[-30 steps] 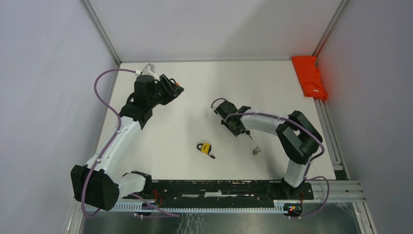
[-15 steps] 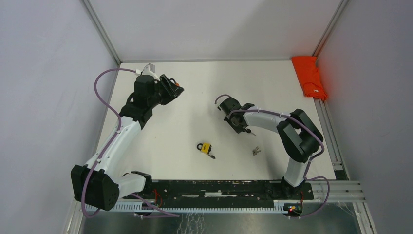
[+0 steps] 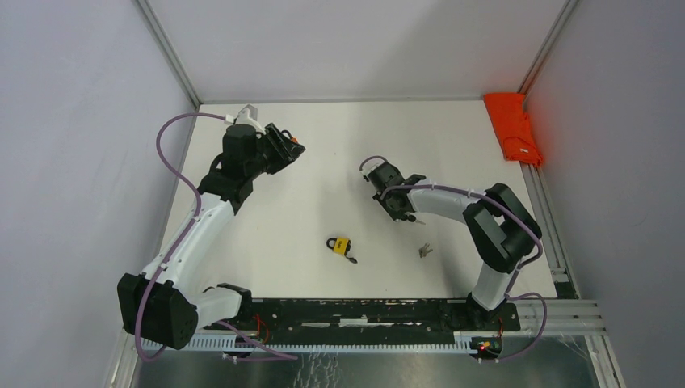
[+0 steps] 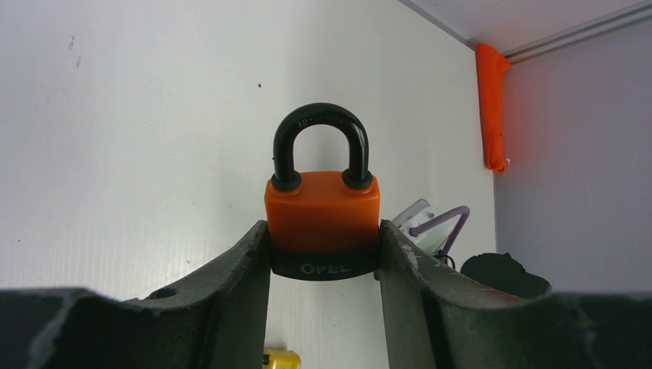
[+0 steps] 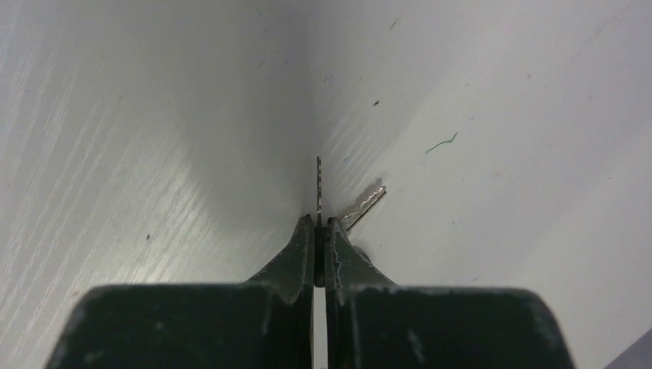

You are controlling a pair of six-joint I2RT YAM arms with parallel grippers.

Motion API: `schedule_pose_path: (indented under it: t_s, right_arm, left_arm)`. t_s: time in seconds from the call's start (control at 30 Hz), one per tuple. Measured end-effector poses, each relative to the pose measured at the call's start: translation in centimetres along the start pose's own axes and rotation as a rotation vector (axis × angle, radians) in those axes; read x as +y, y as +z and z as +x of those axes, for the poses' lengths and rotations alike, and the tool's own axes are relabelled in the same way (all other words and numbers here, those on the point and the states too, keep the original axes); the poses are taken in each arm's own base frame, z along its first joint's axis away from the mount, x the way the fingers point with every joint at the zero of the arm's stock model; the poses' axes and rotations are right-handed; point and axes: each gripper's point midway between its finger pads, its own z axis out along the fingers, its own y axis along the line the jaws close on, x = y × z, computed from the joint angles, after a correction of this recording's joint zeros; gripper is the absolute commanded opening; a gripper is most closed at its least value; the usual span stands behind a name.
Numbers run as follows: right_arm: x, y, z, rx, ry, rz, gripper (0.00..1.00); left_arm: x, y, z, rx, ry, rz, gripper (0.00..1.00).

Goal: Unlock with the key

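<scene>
Key [image 5: 318, 181]: pinched edge-on between the pressed-together tips of the right gripper [image 5: 317, 225], blade pointing away, low over the worktop [image 5: 154, 154] just right of its centre; second key [image 5: 367, 201] slanting out beside it.
Change at the key: jaws partly apart a second ago, now clamped; wrist shifted slightly toward the far edge.
Orange padlock [image 4: 323, 211]: upright in the left gripper [image 4: 323, 234], squeezed on both sides of its body, shackle closed, held near the far left corner; same as a second ago.
Yellow padlock [image 3: 342, 244]: lying toward the near edge, about midway along it, unmoved.
Loose keys [image 3: 424, 250]: to its right, unmoved; number unclear.
Hidden: bow of the pinched key buried between the fingers; keyhole of the orange padlock out of sight; dark piece beside the yellow padlock too small to identify.
Right arm: elbow folded near the right edge, forearm reaching left.
Left arm: stretched from the near left corner toward the far left corner, wrist turned rightward.
Orange cloth [image 3: 513, 129]: at the far right corner.
</scene>
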Motion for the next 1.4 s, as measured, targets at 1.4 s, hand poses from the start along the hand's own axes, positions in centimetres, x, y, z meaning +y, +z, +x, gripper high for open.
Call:
schedule_pose_path:
  t_s: [1.4]
  right_arm:
    - [7.2,-23.9,-15.9,-0.902,0.173,-0.741,0.00]
  left_arm:
    - [-5.3,-1.6,1.3,0.273,-0.003,0.121,0.02]
